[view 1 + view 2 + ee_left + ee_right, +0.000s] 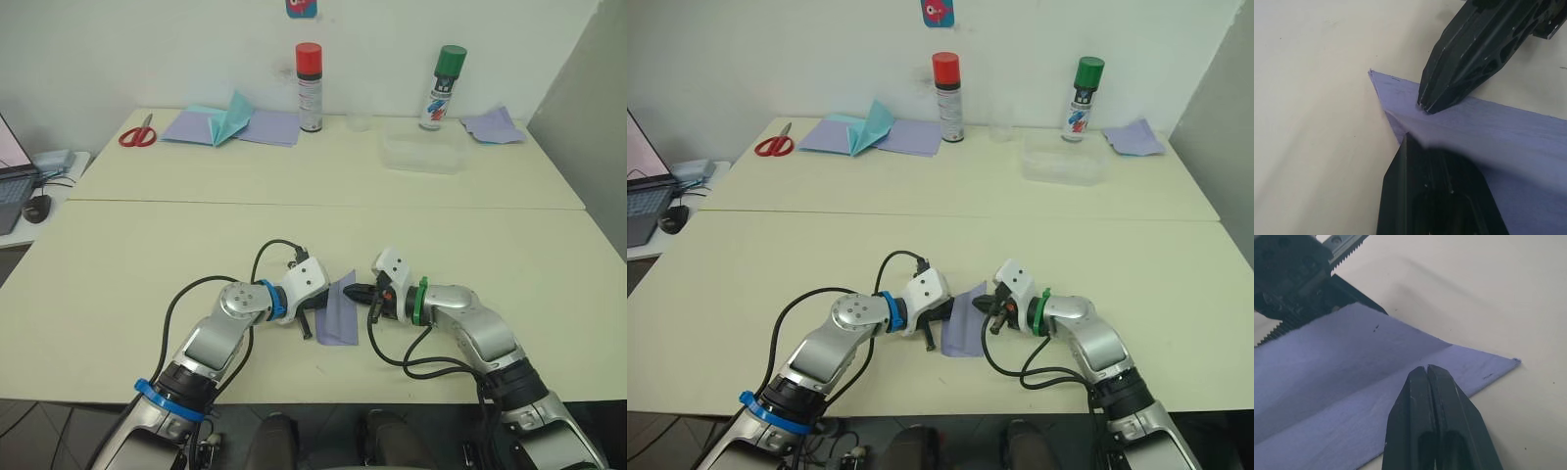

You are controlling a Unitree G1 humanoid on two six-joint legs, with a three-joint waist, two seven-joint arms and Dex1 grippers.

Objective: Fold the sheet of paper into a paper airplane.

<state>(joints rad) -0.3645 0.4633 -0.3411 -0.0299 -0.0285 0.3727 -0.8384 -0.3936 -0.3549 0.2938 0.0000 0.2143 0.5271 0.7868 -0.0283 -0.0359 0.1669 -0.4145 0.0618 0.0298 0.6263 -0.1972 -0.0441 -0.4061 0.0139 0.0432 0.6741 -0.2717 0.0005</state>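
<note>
The sheet of paper (341, 318), lilac and folded with a crease, lies near the table's front edge between my two grippers. Its left side rises off the table. My left gripper (313, 316) is at that raised side. One black finger (1435, 196) lies on top of the paper, and the other runs behind the paper's edge in the right wrist view, so it looks shut on the sheet. My right gripper (357, 293) comes in from the right with both fingers (1426, 382) pressed together. Their tips rest on the paper (1352, 362) near its corner.
At the back of the table stand a red-capped spray can (310, 88), a green-capped spray can (442, 88) and a clear plastic container (424, 153). Red scissors (137, 133), wider lilac sheets (269, 127) and teal paper (227, 117) lie back left. A laptop (8, 186) sits at far left.
</note>
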